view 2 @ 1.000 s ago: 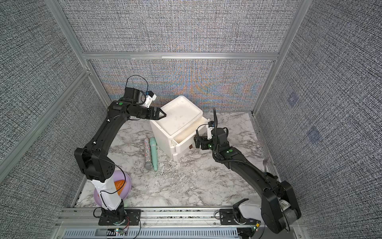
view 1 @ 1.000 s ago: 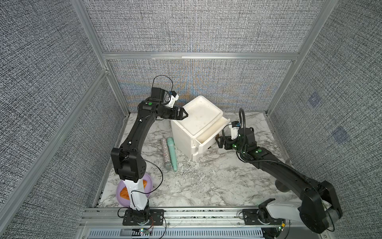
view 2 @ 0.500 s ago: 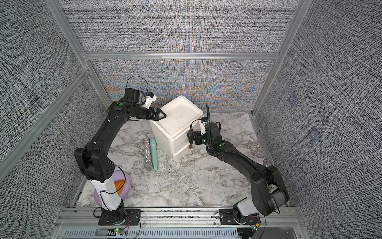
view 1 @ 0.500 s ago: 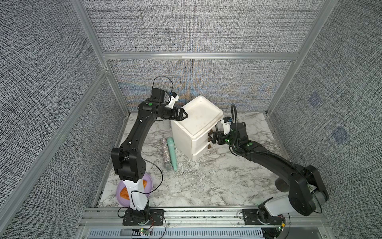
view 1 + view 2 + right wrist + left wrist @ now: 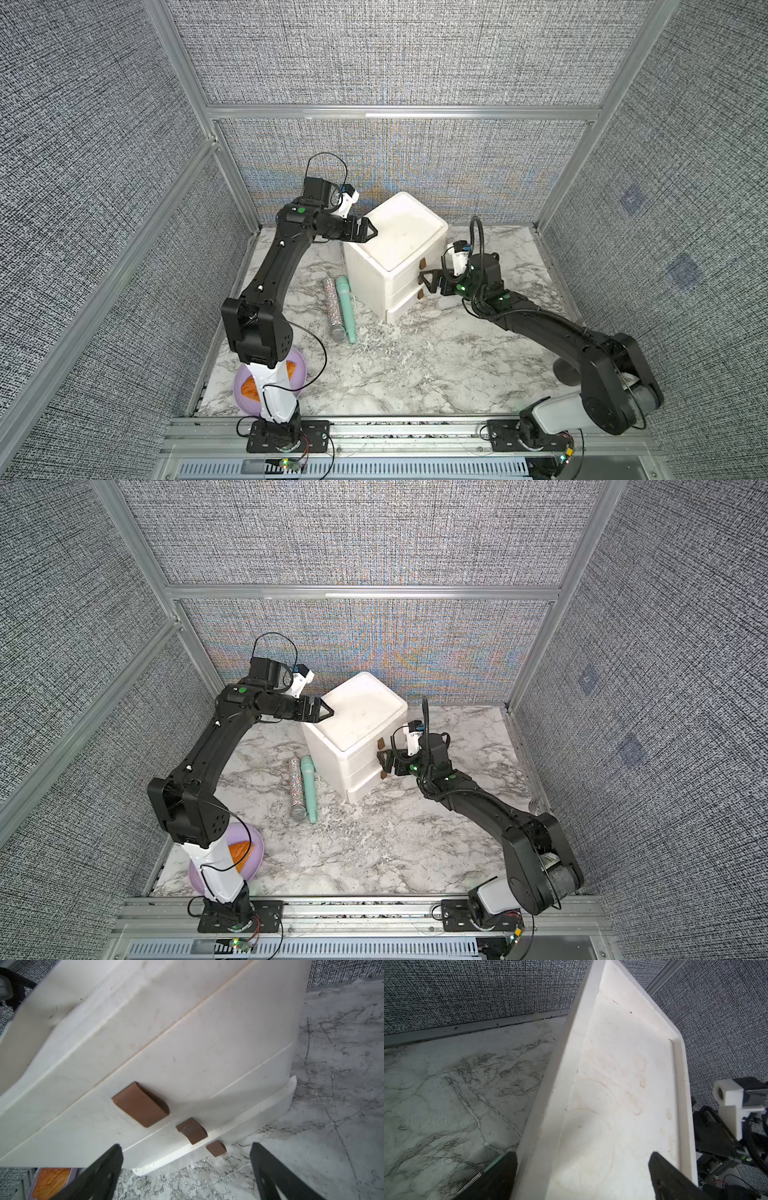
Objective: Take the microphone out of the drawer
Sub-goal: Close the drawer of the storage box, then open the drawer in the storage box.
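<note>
1. Marble tabletop [image 5: 415, 365] sits within grey fabric-lined walls. A white drawer cabinet [image 5: 399, 232] stands towards the back, set at an angle. Its upper two fronts appear shut, the bottom drawer sticks out slightly, and their contents are hidden.
2. Task item: a glitter microphone [image 5: 333, 307] and a teal microphone [image 5: 346, 307] lie side by side on the marble, just beside the cabinet's flank and outside any drawer. Whether another sits inside cannot be told.
3. Left gripper [image 5: 371, 231]: jaws wide and holding nothing. In the wrist view they stand astride the cabinet's top rim at a corner; contact with the rim is not confirmed.
4. Right gripper [image 5: 424, 280]: jaws wide and empty. It sits at the drawer fronts, near the brown handles [image 5: 141, 1104], and is closed on none.
5. Risk: the handles are small and stacked close. A misaligned approach could catch the wrong one or slip off.
6. Risk: the cabinet looks light. With the left jaws unclamped, a pull from the right could drag or tip it.
7. Risk: a sliding cabinet would strike the microphones. Being round, they would likely roll, perhaps towards the purple bowl [image 5: 241, 382].
</note>
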